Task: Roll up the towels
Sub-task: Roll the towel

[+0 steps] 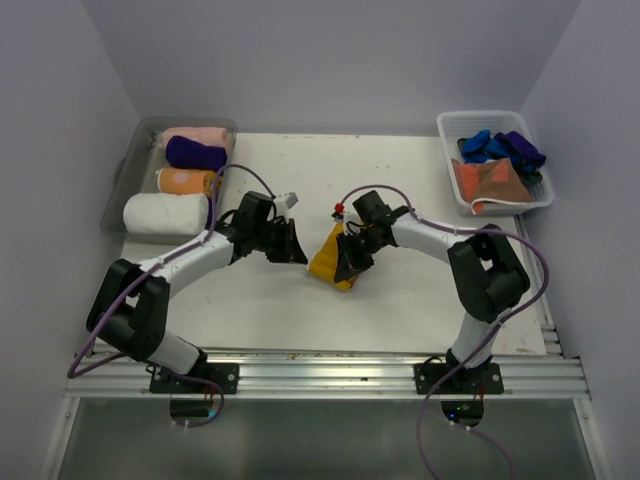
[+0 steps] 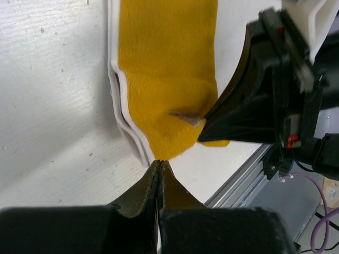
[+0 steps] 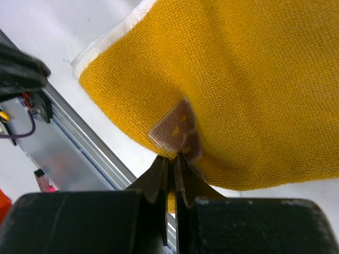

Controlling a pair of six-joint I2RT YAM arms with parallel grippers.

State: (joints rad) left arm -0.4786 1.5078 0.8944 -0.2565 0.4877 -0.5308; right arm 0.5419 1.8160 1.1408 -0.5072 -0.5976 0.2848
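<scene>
A mustard yellow towel (image 1: 333, 262) with a white edge lies partly lifted between my two grippers at the table's middle. In the left wrist view one rounded end of the towel (image 2: 164, 79) narrows down towards my left gripper (image 2: 159, 161), whose jaws are shut on nothing. My right gripper (image 3: 172, 156) is shut on the same end of the towel (image 3: 238, 79), beside a brown label (image 3: 177, 127); yellow cloth shows between its jaws. From above, the left gripper (image 1: 302, 257) and the right gripper (image 1: 350, 263) stand close together on either side of the towel.
A clear grey tray (image 1: 118, 190) at the back left holds rolled pink (image 1: 200, 136), purple (image 1: 195, 153), orange (image 1: 185, 181) and white (image 1: 160, 213) towels. A white slotted basket (image 1: 495, 119) at the back right holds loose blue (image 1: 490, 146), rust-brown (image 1: 503, 180) and orange (image 1: 466, 180) towels.
</scene>
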